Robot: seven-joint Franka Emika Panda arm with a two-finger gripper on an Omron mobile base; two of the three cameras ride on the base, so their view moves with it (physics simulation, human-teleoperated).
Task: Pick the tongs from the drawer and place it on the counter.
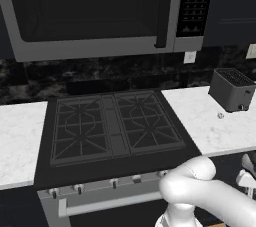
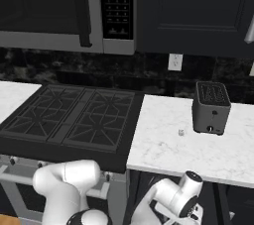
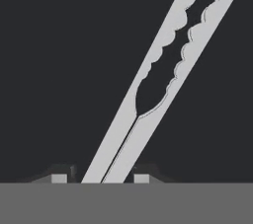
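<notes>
Tongs (image 3: pixel 148 114) are filling my hand view right now, two pale silver-grey arms lying close together and running from the bottom centre up toward the top right, their scalloped tips spreading slightly at the far end. They are lying against a flat dark surface, which I am taking to be the drawer floor, though I cannot make out any drawer walls or rim. Both small dark fingertips (image 3: pixel 59 176) are poking up at the bottom edge, one on each side of the tongs' handle end, so the jaws are standing spread with the handle between them; I cannot tell whether either pad is touching the metal.

From the base cameras, I am seeing the white arm folding down low in front of the range, its wrist dipping below the counter (image 2: pixel 168 144) edge. On that marble top a dark toaster (image 2: pixel 211 108) is standing upright near the wall, with a small round speck (image 2: pixel 181 132) lying just in front of it to its left. To the left of the counter, the black gas stovetop (image 1: pixel 112 126) is sitting under a microwave (image 1: pixel 100 11).
</notes>
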